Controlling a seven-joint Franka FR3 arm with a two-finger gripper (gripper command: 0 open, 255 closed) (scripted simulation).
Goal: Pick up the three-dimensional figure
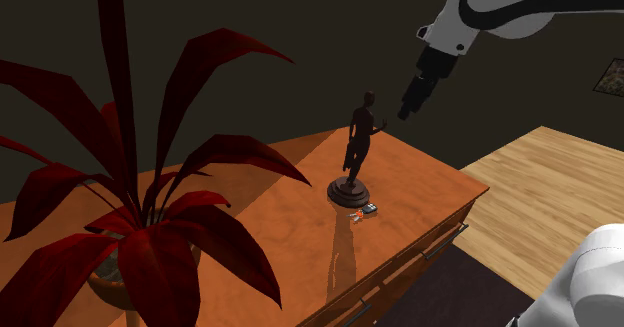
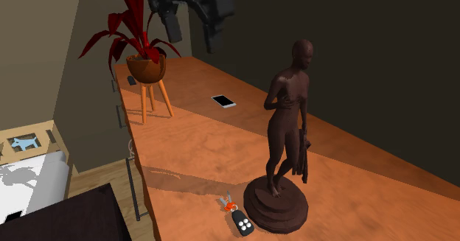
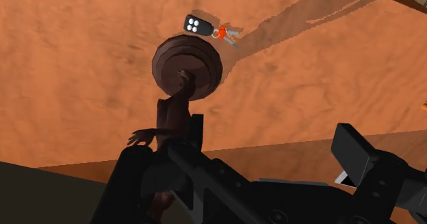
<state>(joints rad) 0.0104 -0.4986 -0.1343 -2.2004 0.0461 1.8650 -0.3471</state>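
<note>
open gripper [image 1: 408,111] beside the dark figure [image 1: 358,147], centre of the shoulder view
jaws wide apart, empty; figure upright on the orange tabletop [image 1: 432,189], its head just left of the jaws.

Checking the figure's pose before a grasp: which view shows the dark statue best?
The second exterior view: the statue stands near the camera, upright, whole from head to round base. The shoulder view shows it whole too, but far off. The wrist view looks steeply down on it: base plain, head hidden.
</note>
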